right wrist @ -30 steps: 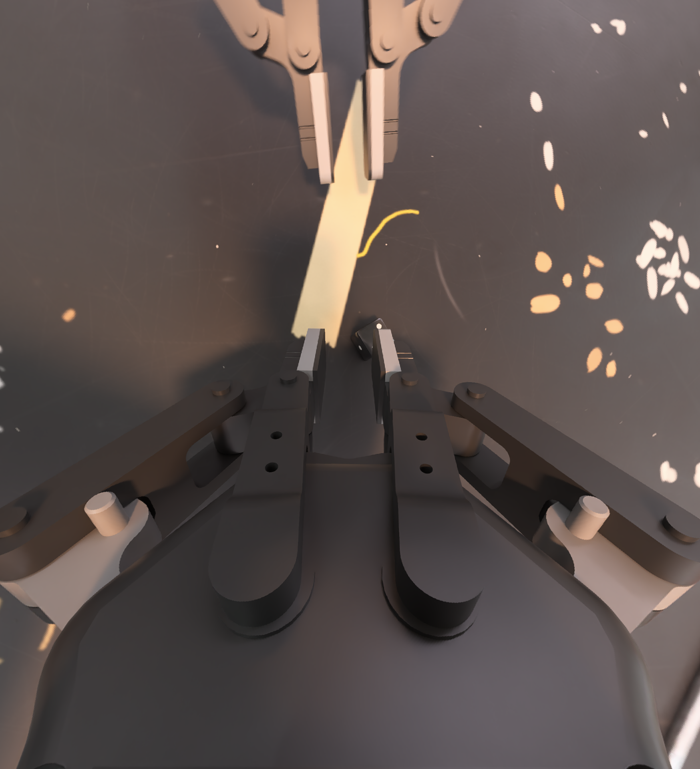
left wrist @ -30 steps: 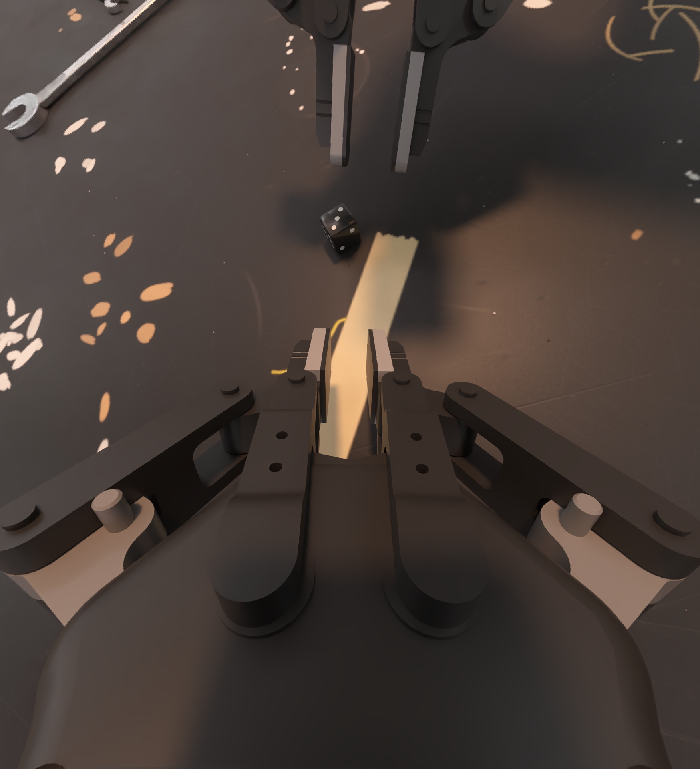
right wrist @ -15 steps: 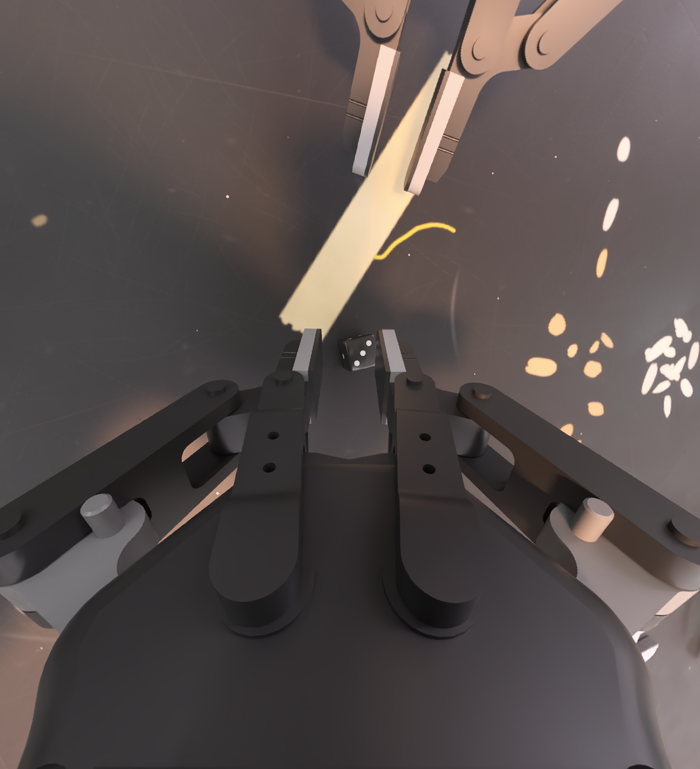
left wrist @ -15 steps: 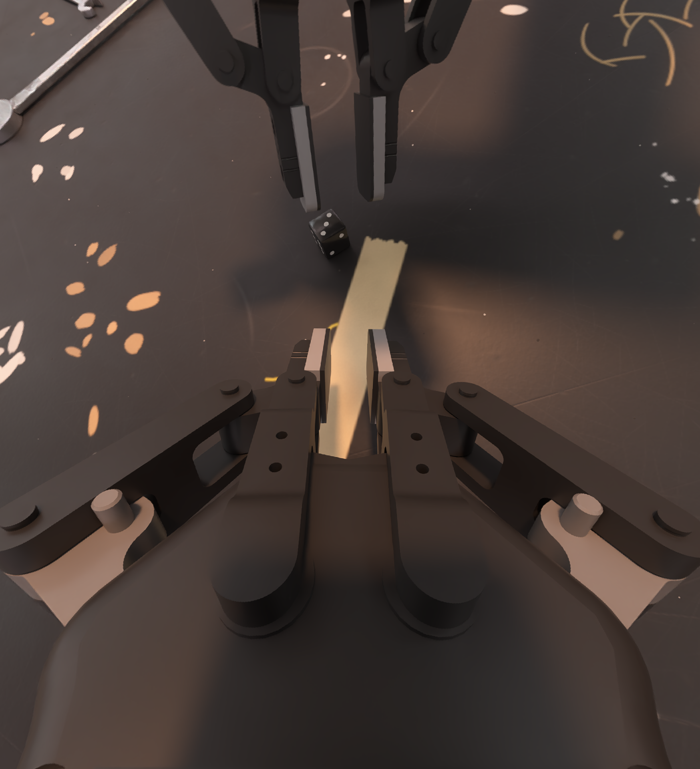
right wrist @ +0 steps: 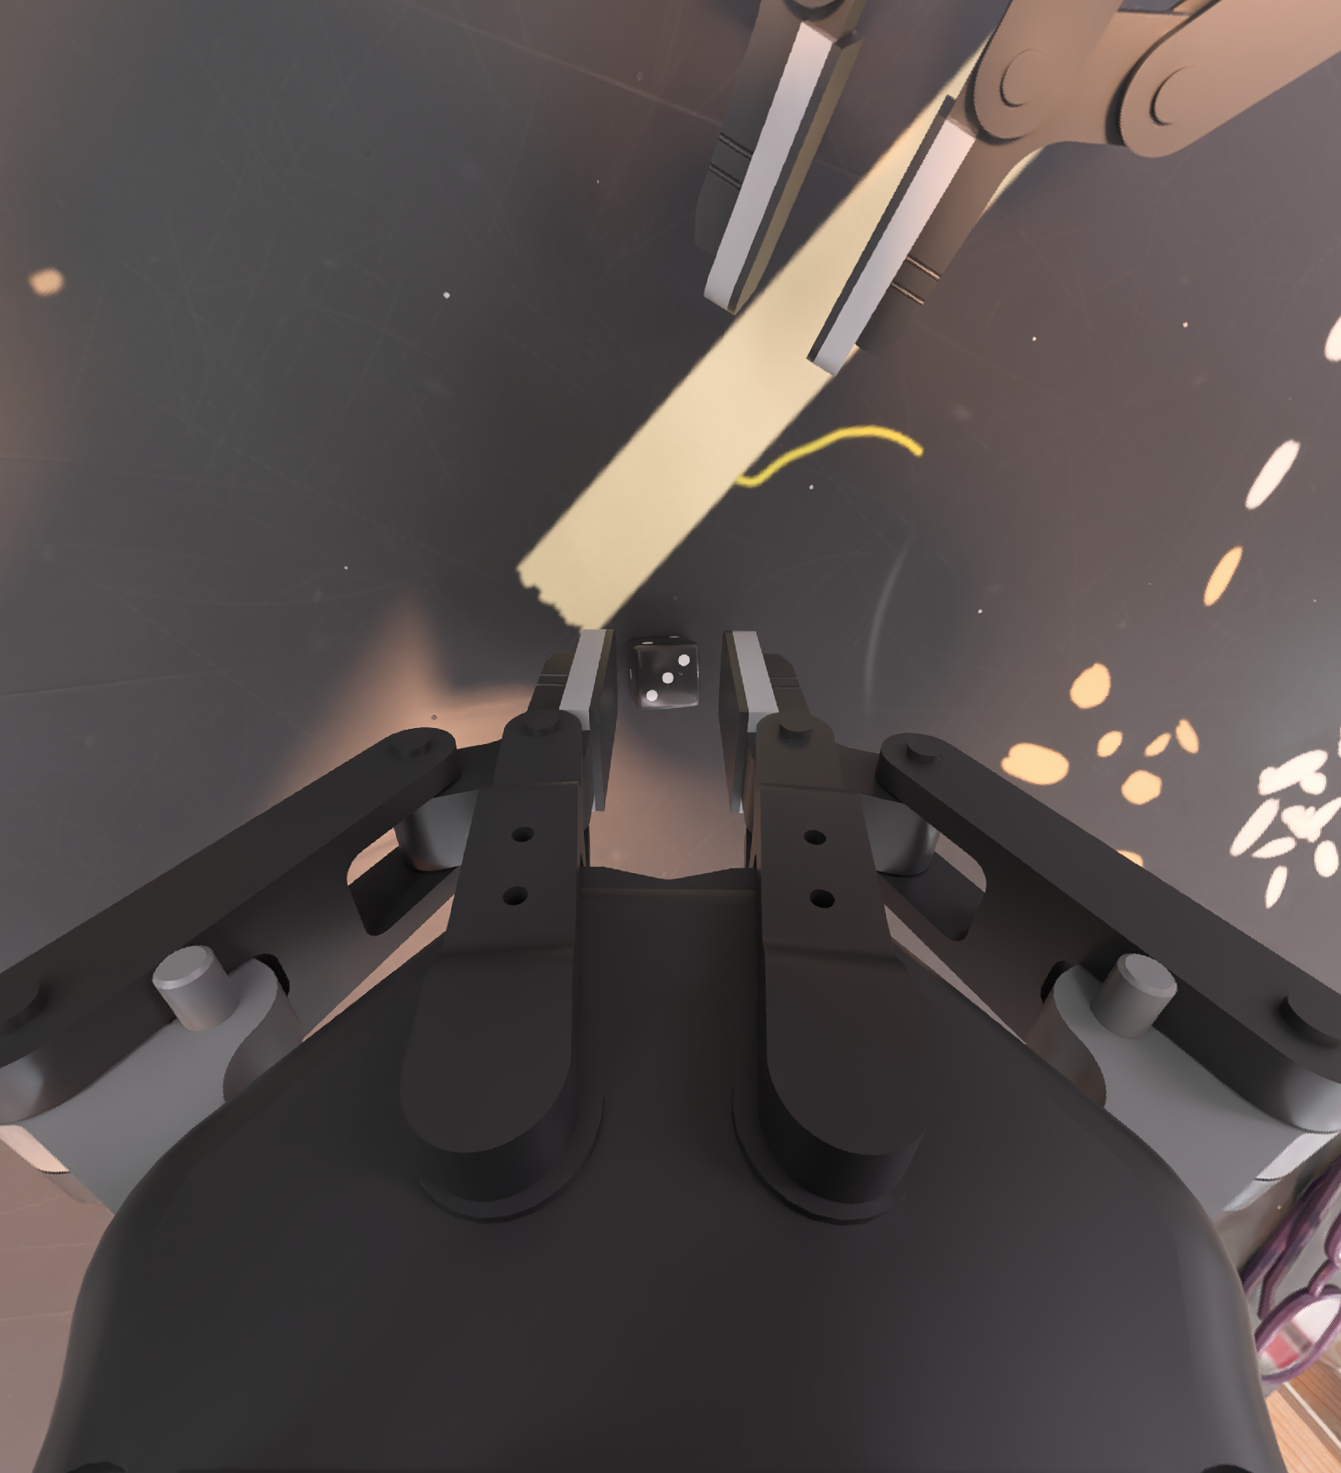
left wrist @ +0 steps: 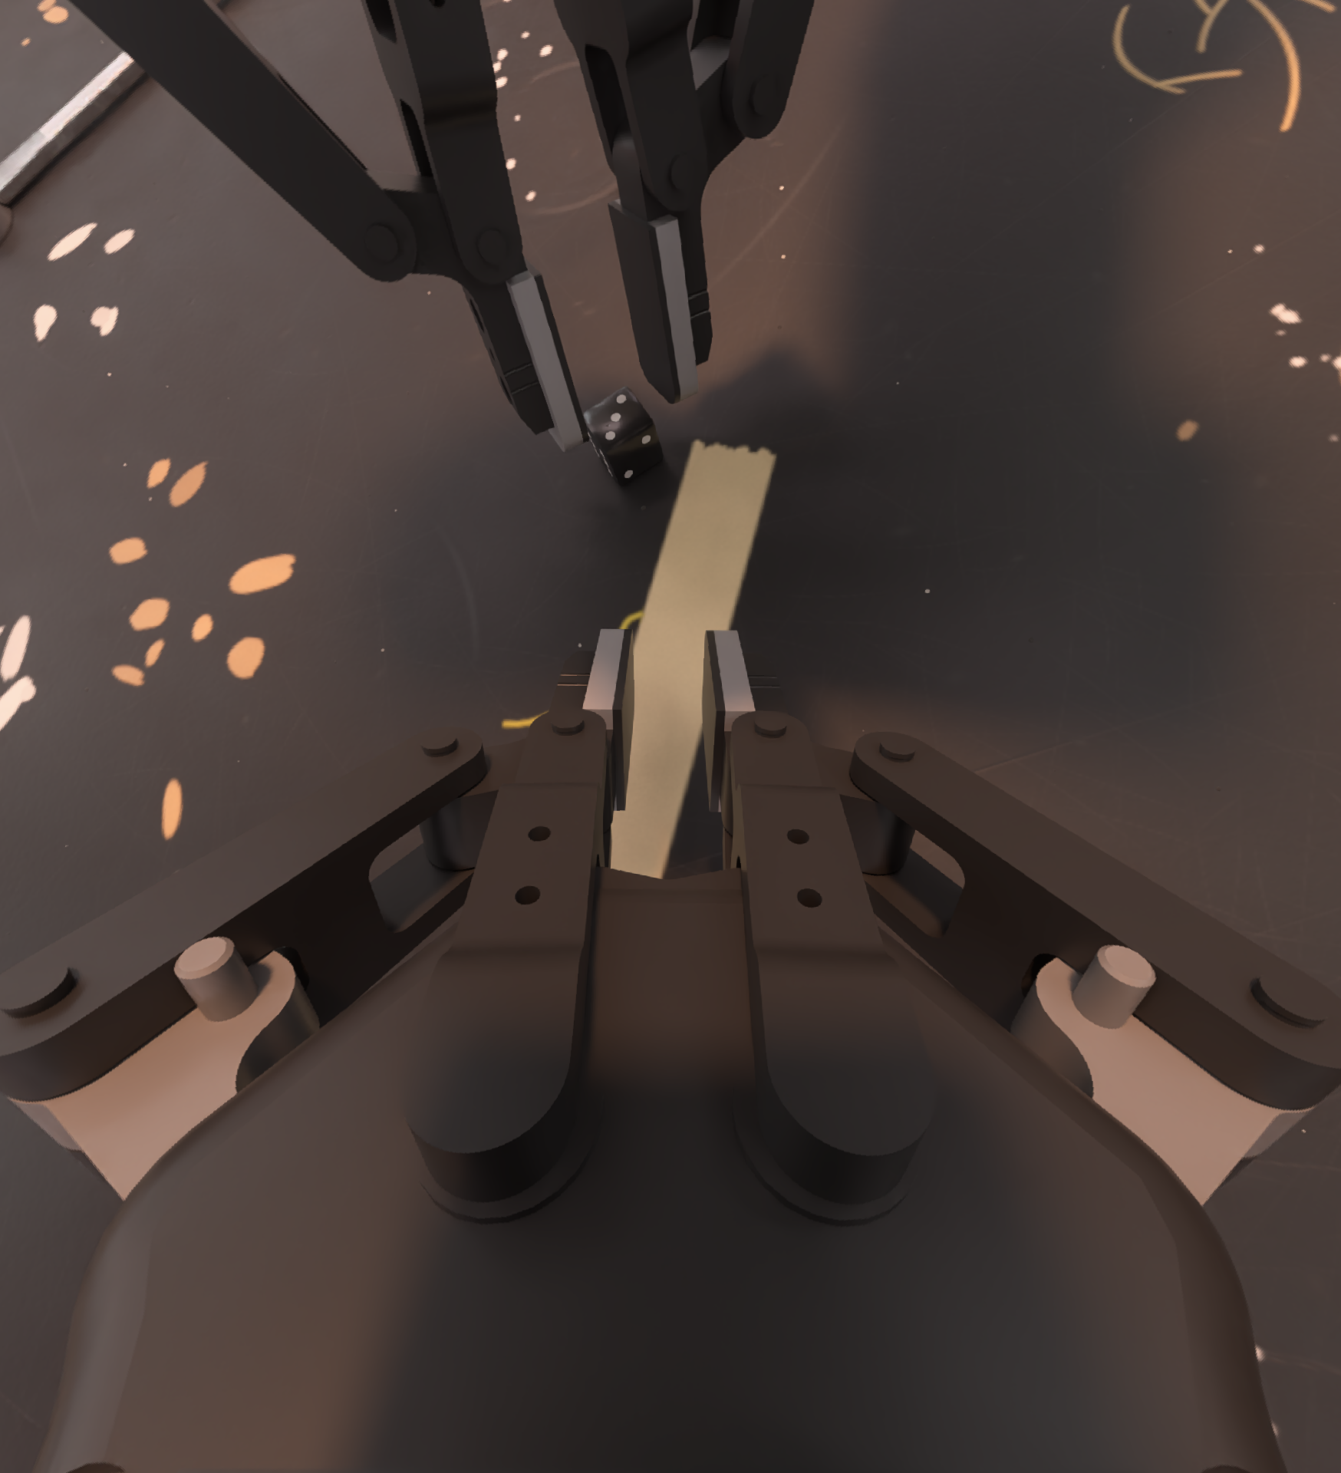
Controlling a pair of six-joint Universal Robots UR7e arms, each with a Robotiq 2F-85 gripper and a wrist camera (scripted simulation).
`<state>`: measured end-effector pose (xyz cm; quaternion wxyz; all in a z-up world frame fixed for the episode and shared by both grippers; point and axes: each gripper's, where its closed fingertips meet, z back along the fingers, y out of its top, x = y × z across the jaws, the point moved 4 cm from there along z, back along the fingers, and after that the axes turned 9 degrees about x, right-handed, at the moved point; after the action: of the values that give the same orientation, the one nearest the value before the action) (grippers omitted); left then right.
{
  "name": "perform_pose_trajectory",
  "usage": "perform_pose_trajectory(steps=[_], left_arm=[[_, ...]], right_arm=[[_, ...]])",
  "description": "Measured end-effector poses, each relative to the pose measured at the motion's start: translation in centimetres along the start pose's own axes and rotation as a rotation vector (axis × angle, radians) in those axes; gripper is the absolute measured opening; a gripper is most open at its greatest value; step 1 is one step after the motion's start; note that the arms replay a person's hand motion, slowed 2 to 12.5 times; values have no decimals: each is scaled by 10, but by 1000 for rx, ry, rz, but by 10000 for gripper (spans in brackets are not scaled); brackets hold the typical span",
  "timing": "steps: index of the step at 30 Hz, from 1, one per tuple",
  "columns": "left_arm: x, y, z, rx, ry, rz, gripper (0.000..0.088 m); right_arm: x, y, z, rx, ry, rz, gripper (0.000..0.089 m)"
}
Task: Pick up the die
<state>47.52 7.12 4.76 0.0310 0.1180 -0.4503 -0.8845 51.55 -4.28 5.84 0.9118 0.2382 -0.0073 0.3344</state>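
A small black die with white pips [right wrist: 665, 676] lies on the dark tabletop, just off the torn end of a tan tape strip [right wrist: 667, 494]. My right gripper [right wrist: 669, 663] is open and low over the table. The die sits between its two fingers with a small gap on each side. In the left wrist view the die [left wrist: 626, 440] shows beside the right gripper [left wrist: 619, 413], close to one fingertip. My left gripper [left wrist: 669, 669] is open and empty above the tape strip [left wrist: 711, 558]. It also shows in the right wrist view [right wrist: 777, 331].
A silver wrench [left wrist: 14, 183] lies at the far left. Purple glasses [right wrist: 1337, 1259] lie by the table edge at lower right. Orange and white paint flecks [left wrist: 197, 606] and a yellow squiggle [right wrist: 835, 450] mark the tabletop.
My right gripper has moved down and sideways over the die, which now stands between its fingers instead of beside one fingertip. My left gripper has hardly moved.
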Motion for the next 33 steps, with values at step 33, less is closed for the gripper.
perform_pose_trajectory(steps=[33], left_arm=[[-2,-1,0,19,-8,37,157]], right_arm=[[4,-3,-11,-63,103,-35,159]])
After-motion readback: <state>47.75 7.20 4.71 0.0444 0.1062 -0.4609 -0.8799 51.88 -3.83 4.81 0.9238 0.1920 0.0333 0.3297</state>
